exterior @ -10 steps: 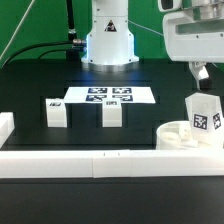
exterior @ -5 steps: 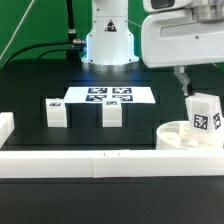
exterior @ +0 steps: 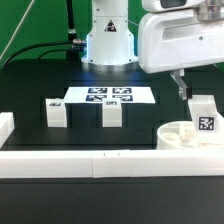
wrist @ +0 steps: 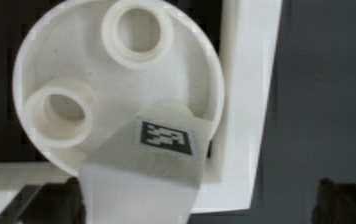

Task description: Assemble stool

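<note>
The round white seat [exterior: 176, 138] lies at the exterior view's right, against the front rail. One white tagged leg [exterior: 204, 114] stands on it at its right side. Two more legs [exterior: 56, 113] [exterior: 113, 113] stand apart on the black table. My gripper [exterior: 183, 88] hangs just above and left of the standing leg. In the wrist view the seat [wrist: 86, 60] shows two round holes, and the leg [wrist: 157, 150] rises between my dark fingers [wrist: 29, 203]. The fingers stand wide, with a clear gap on one side. The gripper [wrist: 189, 208] is open.
The marker board [exterior: 108, 96] lies behind the two loose legs. A long white rail [exterior: 90, 163] runs along the front and a short one [exterior: 6, 125] stands at the left. The robot base [exterior: 107, 40] is at the back.
The gripper has turned almost in place. The leg has turned about its length and sits slightly lower on the seat.
</note>
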Motion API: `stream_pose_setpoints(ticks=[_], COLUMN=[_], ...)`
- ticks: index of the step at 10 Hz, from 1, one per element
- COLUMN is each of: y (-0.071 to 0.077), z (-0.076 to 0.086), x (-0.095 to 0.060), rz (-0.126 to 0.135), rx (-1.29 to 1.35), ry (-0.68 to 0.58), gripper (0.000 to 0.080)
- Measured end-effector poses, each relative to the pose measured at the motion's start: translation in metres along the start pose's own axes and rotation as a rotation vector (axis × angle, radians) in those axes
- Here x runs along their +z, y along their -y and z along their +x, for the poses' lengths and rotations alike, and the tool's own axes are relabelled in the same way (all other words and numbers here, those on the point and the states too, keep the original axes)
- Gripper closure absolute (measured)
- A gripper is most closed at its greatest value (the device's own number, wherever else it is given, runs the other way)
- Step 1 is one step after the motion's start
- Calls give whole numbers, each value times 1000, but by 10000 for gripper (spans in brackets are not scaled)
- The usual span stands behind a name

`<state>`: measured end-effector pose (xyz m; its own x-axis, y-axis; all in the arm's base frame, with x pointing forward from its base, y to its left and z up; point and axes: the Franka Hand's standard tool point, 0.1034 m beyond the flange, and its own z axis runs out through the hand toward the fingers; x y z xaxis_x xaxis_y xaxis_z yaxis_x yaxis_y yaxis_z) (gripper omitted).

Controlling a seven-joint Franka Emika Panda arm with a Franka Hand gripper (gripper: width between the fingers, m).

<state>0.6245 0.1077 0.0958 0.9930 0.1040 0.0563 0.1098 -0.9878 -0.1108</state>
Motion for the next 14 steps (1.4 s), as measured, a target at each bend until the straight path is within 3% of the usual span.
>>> stream_pose_setpoints(ticks=[2,4,8,9,10,14], y=[0,2,-4,-3,-4,-10], z=[3,5,6,7,8,9], x=[-3,-1,1,8,14,19], rz=[-66,-105,-122,-139,-139,-142], rx=[-358,-617,-855,-917,-986,-920], ry=[24,54,75,85,98,90], gripper=[150,150,150,150,150,160])
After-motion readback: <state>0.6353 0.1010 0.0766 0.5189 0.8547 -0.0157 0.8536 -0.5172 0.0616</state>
